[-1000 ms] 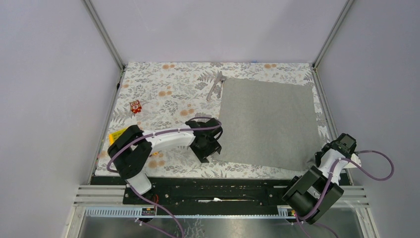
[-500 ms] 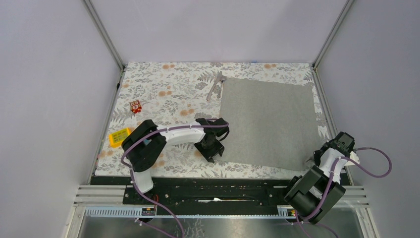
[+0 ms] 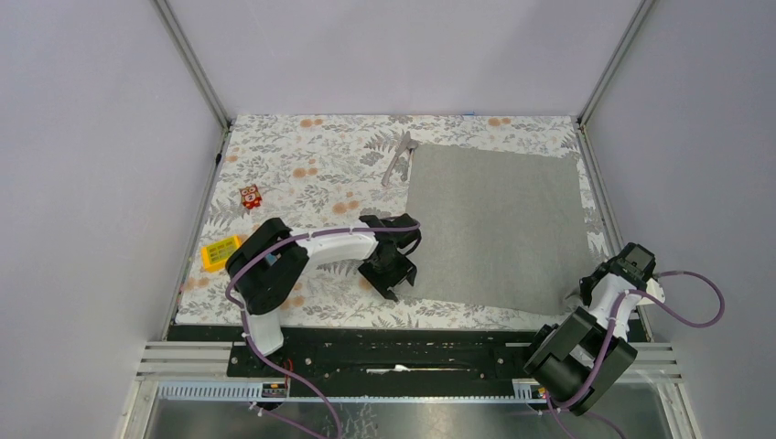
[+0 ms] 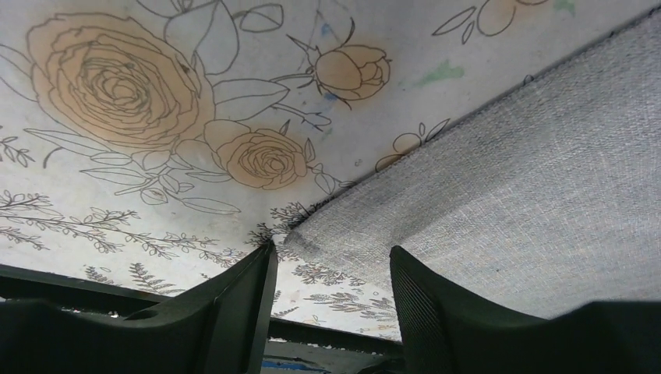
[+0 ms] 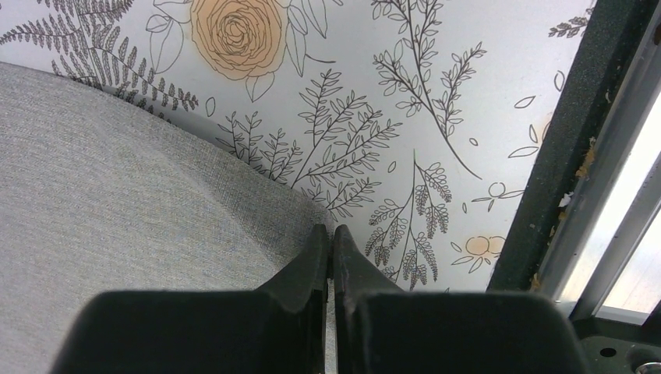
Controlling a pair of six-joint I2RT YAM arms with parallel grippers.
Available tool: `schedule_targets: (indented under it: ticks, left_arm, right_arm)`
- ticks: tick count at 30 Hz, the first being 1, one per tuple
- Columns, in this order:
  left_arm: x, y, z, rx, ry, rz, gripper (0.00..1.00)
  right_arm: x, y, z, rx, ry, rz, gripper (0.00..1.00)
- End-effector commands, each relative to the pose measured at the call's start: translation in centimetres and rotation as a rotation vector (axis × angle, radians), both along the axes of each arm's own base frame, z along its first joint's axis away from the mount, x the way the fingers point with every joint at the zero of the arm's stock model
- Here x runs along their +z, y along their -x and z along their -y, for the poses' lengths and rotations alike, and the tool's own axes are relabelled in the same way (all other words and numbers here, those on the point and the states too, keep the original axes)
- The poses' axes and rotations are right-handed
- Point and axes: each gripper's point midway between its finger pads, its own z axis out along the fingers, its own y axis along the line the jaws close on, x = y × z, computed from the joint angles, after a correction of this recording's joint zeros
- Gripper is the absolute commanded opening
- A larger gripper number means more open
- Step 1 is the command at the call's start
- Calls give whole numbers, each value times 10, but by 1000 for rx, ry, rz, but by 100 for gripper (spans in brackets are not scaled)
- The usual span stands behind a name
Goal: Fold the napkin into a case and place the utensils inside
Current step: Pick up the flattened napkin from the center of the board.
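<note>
The grey napkin [image 3: 499,224] lies flat on the right side of the floral tablecloth [image 3: 302,165], with the utensils [image 3: 400,157] just beside its far left corner. The left pincer [image 4: 331,251] stands partly open and empty, straddling the napkin's near left corner. The right pincer [image 5: 331,231] is closed tight, pinching the near right corner

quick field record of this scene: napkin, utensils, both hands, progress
napkin: unfolded, flat on floral tablecloth
utensils: lying together by napkin's far left corner
left hand: open, fingers either side of napkin's near left corner
right hand: shut on napkin's near right corner
progress: no case folded yet, utensils untouched
</note>
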Motion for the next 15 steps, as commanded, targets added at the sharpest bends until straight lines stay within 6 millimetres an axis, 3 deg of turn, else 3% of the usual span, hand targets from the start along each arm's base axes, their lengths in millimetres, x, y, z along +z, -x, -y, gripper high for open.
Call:
schedule_targets:
  ticks: [1,6,15]
  left_arm:
    - [-26,11,-53,132,-227,-29,61]
    - [-31,13,-59,140,-246,-42,51]
    - [-45,8,-67,133,-306,-51,53]
  right_arm:
    - [2,-2,1,19,16,4,0]
    - [1,-2,-1,27,8,-3,0]
    - [3,-3,-1,32,21,5,0]
